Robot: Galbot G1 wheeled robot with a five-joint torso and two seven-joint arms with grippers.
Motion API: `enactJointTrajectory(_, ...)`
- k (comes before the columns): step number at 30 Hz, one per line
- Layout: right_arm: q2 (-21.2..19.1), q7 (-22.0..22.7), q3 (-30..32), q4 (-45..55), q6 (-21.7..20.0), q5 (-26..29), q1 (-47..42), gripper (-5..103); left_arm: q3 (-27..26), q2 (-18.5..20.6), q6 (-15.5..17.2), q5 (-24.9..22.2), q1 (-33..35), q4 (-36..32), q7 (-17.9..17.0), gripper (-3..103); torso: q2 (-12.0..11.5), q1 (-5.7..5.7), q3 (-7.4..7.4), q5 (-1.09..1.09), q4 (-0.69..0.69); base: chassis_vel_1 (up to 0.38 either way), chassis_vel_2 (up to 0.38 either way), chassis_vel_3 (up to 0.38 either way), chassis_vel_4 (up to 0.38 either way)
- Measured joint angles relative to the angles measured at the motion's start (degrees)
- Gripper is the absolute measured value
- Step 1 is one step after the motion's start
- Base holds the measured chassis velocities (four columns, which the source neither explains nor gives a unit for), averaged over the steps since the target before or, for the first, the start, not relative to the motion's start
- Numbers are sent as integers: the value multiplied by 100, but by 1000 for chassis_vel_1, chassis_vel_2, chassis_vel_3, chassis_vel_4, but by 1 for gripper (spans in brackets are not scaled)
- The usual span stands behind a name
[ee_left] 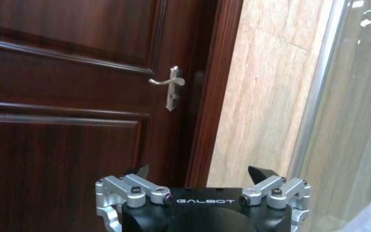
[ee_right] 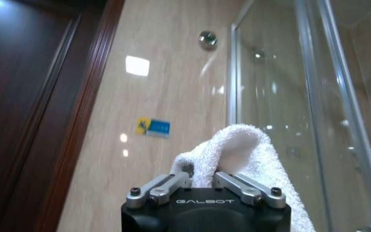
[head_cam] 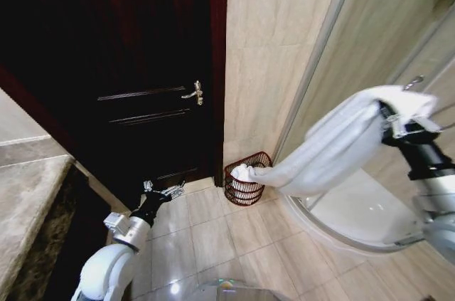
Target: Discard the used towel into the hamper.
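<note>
**Bathroom, tiled, with shower enclosure**

Beige glazed wall tiles (head_cam: 263, 66) and matching floor tiles (head_cam: 213, 237). Curved glass shower screen (head_cam: 370, 38) over white shower tray (head_cam: 355, 219). Dark panelled wooden door (head_cam: 128, 66), metal lever handle (head_cam: 194, 92). Stone-topped counter (head_cam: 28, 201) at left.

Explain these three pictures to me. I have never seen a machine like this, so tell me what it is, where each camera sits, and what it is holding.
This is a wheeled robot with two arms, standing in a bathroom. The wide picture comes from a camera on its head, looking down at the tiled floor. The other two come from cameras on its wrists.

The right tool is closed on a white towel, which drapes from the raised arm down toward a small round wire hamper standing on the floor in the corner, between the dark wooden door and the glass shower. The towel's lower end appears to lie in the hamper.

The left tool is open and holds nothing, low near the door.
</note>
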Motion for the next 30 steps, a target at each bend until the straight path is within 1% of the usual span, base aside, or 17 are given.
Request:
enactJointTrajectory(1, 66, -96, -350, -156, -5, -5, 513, 4, 1, 0, 0, 0, 0, 0, 0, 100, 0, 0, 0, -5, 1, 0, 0, 0, 0)
enactJointTrajectory(2, 66, -96, -350, -156, -5, -5, 513, 4, 1, 0, 0, 0, 0, 0, 0, 100, 0, 0, 0, -5, 1, 0, 0, 0, 0)
enactJointTrajectory(4, 224, -248, -991, -551, -2, -65, 1377, 4, 0, 0, 0, 0, 0, 0, 0, 100, 0, 2, 0, -4, -1, 0, 0, 0, 0)
enactJointTrajectory(5, 224, -248, -991, -551, -2, -65, 1377, 4, 0, 0, 0, 0, 0, 0, 0, 100, 0, 2, 0, -4, -1, 0, 0, 0, 0)
enactJointTrajectory(7, 423, -362, -1652, -1047, -2, -208, 2194, 4, 0, 0, 0, 0, 0, 0, 0, 100, -1, 1, 1, 1, -6, 0, 0, 0, 0)
enactJointTrajectory(8, 423, -362, -1652, -1047, -2, -208, 2194, 4, 0, 0, 0, 0, 0, 0, 0, 100, -1, 1, 1, 1, -6, 0, 0, 0, 0)
enactJointTrajectory(11, 568, -378, -2335, -1437, -37, -314, 2995, 4, 0, 1, 0, 0, 0, 0, 0, 100, -1, 1, 0, -4, -5, 0, 0, 0, 0)
enactJointTrajectory(12, 568, -378, -2335, -1437, -37, -314, 2995, 4, 0, 1, 0, 0, 0, 0, 0, 100, -1, 1, 0, -4, -5, 0, 0, 0, 0)
enactJointTrajectory(16, 649, -373, -3253, -1894, -62, -433, 3996, 4, 0, 0, 0, 0, 0, 0, 0, 100, -1, 1, 1, -4, -3, 0, 0, 0, 0)
enactJointTrajectory(17, 649, -373, -3253, -1894, -62, -433, 3996, 4, 0, 0, 0, 0, 0, 0, 0, 100, -1, 1, 1, -4, -3, 0, 0, 0, 0)
enactJointTrajectory(19, 682, -375, -3625, -2106, -63, -478, 4418, 4, 0, 0, 0, 0, 0, 0, 0, 100, -1, 2, 1, -3, -4, 0, 0, 0, 0)
enactJointTrajectory(20, 682, -375, -3625, -2106, -63, -478, 4418, 4, 0, 0, 0, 0, 0, 0, 0, 100, -1, 2, 1, -3, -4, 0, 0, 0, 0)
enactJointTrajectory(23, 765, -417, -4189, -2428, -63, -532, 5107, 4, 0, 1, 0, 0, 0, 0, 0, 100, -1, 1, 1, -3, -5, 0, 0, 0, 0)
enactJointTrajectory(24, 765, -417, -4189, -2428, -63, -532, 5107, 4, 0, 1, 0, 0, 0, 0, 0, 100, -1, 1, 1, -3, -5, 0, 0, 0, 0)
enactJointTrajectory(28, 1023, -466, -4949, -2939, -58, -709, 5952, 4, 0, 1, 0, 0, 0, 0, 0, 100, -1, 1, 1, -4, -5, 0, 0, 0, 0)
enactJointTrajectory(29, 1023, -466, -4949, -2939, -58, -709, 5952, 4, 0, 1, 0, 0, 0, 0, 0, 100, -1, 1, 1, -4, -5, 0, 0, 0, 0)
enactJointTrajectory(30, 1109, -487, -5108, -3101, -43, -788, 6130, 4, 0, 0, 0, 0, 0, 0, 0, 100, -1, 1, 1, -2, -3, 0, 0, 0, 0)
